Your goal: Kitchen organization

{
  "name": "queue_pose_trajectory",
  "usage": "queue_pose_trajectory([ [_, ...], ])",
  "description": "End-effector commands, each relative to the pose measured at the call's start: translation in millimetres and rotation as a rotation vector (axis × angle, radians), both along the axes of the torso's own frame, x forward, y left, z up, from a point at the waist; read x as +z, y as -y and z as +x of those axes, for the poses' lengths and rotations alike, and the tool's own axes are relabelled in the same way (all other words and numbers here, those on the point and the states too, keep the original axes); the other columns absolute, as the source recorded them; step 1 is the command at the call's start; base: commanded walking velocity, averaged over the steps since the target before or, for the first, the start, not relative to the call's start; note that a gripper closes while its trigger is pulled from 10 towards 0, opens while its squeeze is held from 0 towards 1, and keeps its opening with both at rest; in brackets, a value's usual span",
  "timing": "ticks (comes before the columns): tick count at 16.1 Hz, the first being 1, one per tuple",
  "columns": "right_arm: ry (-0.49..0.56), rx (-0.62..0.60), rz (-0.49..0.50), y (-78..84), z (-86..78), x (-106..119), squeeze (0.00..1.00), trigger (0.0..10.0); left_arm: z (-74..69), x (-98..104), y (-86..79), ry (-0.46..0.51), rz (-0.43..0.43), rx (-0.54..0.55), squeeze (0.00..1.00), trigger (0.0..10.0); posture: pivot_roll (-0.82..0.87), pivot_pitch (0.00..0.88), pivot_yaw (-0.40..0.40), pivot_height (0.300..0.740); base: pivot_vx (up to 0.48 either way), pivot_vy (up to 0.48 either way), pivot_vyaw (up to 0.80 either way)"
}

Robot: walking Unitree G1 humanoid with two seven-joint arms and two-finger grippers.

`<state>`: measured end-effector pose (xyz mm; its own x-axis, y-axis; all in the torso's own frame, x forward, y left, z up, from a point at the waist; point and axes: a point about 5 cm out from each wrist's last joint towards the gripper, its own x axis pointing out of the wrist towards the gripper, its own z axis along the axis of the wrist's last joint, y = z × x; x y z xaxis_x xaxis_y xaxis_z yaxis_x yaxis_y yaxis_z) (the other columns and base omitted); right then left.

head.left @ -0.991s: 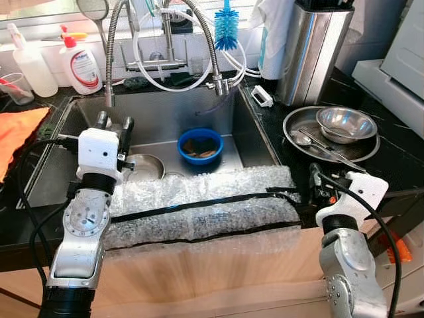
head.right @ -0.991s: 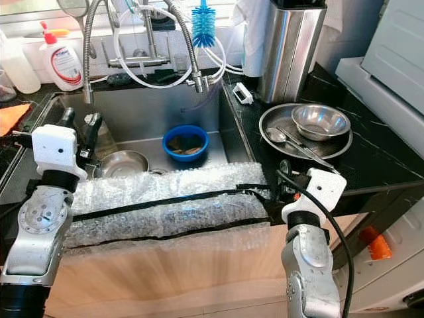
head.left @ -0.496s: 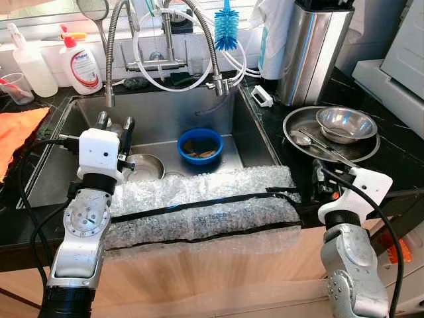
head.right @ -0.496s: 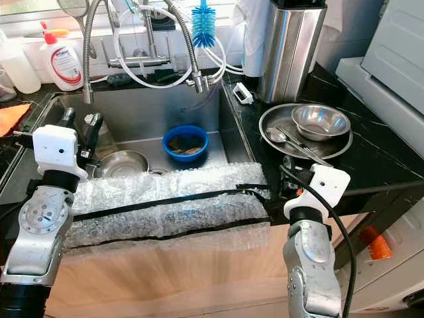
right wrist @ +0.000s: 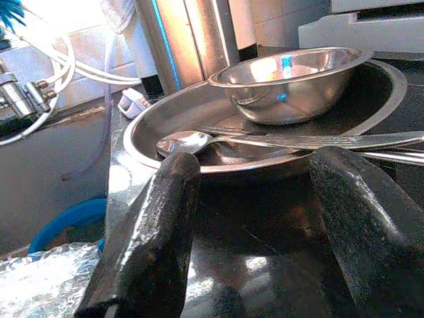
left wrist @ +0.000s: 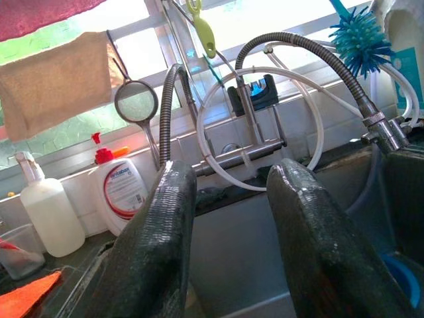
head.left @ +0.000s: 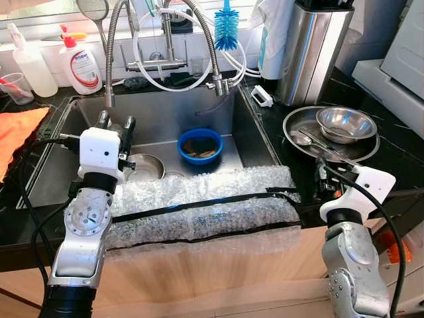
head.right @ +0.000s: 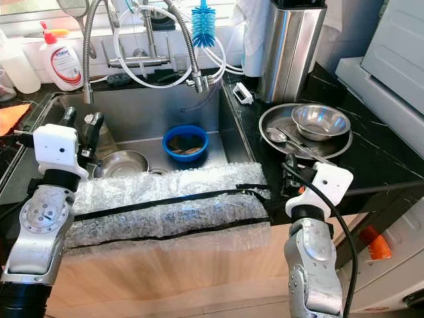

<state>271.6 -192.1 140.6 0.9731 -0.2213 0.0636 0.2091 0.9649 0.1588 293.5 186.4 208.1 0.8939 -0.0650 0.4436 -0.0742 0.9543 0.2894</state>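
Two grippers, both with fingers spread and empty. My right gripper hangs low over the black counter, just short of the steel tray holding the steel bowl, with a spoon and other cutlery lying across the tray's near side. My left gripper hovers over the sink, above a steel bowl beside the blue bowl. I judge the tray's contents come next. To do it well, I should come in level, straddle one piece only, close on the spoon's handle rather than its slick bowl, and avoid nudging the tray's rim.
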Motion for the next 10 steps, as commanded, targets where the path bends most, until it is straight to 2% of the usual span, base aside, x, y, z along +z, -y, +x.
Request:
queue_pose_trajectory([
  [1,0.007,0.012,0.005,-2.6,2.0,1.8,0.0,10.0,1.5,1.7,1.3,0.006,0.011,0.004,0.0,10.0,-0.08,0.005,0.027,0.74,0.0,0.0,0.0],
  [10,-0.03,-0.026,0.004,1.2,0.9,-4.3,0.0,10.0,2.6,0.5,3.4,-0.001,0.015,-0.005,0.0,10.0,-0.08,0.001,0.026,0.74,0.0,0.0,0.0],
])
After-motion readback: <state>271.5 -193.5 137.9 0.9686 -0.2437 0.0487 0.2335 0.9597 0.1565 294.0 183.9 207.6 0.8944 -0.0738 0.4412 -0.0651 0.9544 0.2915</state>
